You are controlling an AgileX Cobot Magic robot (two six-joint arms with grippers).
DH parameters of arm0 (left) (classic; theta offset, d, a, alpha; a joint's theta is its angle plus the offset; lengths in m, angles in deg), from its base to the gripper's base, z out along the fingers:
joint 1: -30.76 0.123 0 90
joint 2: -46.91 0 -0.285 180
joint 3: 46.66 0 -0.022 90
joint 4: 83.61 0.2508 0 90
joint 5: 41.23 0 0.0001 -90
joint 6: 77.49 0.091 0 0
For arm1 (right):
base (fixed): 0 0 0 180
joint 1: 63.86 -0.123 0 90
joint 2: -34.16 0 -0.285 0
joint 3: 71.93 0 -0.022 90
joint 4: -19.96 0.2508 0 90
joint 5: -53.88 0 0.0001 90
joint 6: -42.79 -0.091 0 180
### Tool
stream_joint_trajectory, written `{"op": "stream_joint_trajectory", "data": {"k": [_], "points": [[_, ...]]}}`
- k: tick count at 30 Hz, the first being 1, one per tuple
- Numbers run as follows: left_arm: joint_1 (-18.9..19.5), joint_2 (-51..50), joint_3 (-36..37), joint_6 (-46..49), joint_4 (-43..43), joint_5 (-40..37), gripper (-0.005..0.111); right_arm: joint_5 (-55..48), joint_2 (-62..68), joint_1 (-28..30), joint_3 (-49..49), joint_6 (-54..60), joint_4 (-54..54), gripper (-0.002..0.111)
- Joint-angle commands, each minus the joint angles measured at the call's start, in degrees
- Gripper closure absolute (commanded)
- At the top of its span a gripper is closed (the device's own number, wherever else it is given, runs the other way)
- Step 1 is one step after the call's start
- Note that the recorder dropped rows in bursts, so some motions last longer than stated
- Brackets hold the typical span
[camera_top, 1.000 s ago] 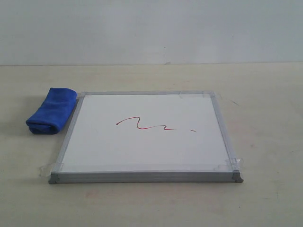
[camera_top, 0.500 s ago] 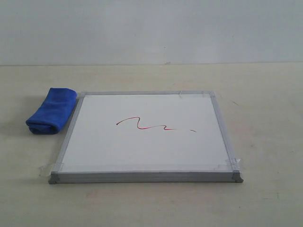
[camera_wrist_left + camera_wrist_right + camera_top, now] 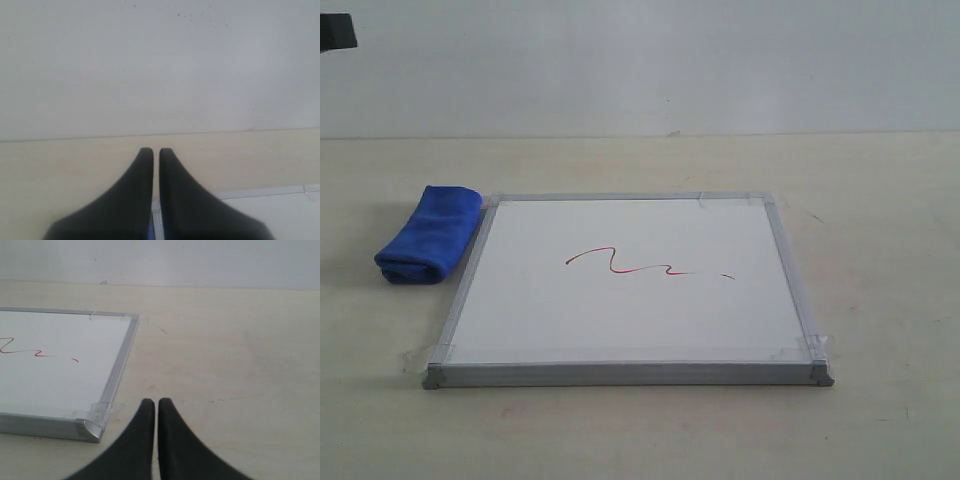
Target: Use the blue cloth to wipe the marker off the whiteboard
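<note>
The whiteboard (image 3: 620, 325) lies flat in the middle of the table, grey-framed, with clear tape at its corners. The marker (image 3: 620, 263), a red wavy line with a short dash to its right, crosses the board's centre. The blue cloth (image 3: 428, 234) rests folded on the table, against the board's left frame. My left gripper (image 3: 155, 150) is shut and empty above the table; a sliver of the blue cloth (image 3: 150, 233) shows between its fingers. My right gripper (image 3: 155, 401) is shut and empty over bare table, beside the board's near right corner (image 3: 92, 422).
A pale wall (image 3: 640, 60) closes the table's far edge. A dark part (image 3: 335, 30) shows in the exterior view's top left corner. In the right wrist view the board's frame (image 3: 120, 365) runs beside the open table (image 3: 230, 355).
A dark part has come into the exterior view's top left corner. The board, marker line and cloth have not moved.
</note>
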Motion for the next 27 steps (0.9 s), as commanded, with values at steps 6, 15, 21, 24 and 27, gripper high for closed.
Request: {"op": "stream_joint_trajectory", "data": {"k": [6,15,21,24,27], "points": [[-0.8,-7.3,-5.1,0.4,-0.2,-0.2,0.102,0.3,-0.3,0.1,0.0,0.0,-0.1,0.108],[-0.6,-17.3,-12.5,0.4,-0.2,-3.3,0.102,0.3,-0.3,0.1,0.0,0.0,-0.1,0.108],[1.5,-25.0,-20.2,-1.8,-0.2,-14.8,0.102,0.3,-0.3,0.1,0.0,0.0,-0.1,0.108],[2.8,-27.6,-23.3,-2.0,-0.2,-20.0,0.102,0.3,-0.3,0.1,0.0,0.0,-0.1,0.108],[3.7,-30.3,-26.8,-2.6,-0.2,-25.3,0.102,0.3,-0.3,0.1,0.0,0.0,-0.1,0.108]]}}
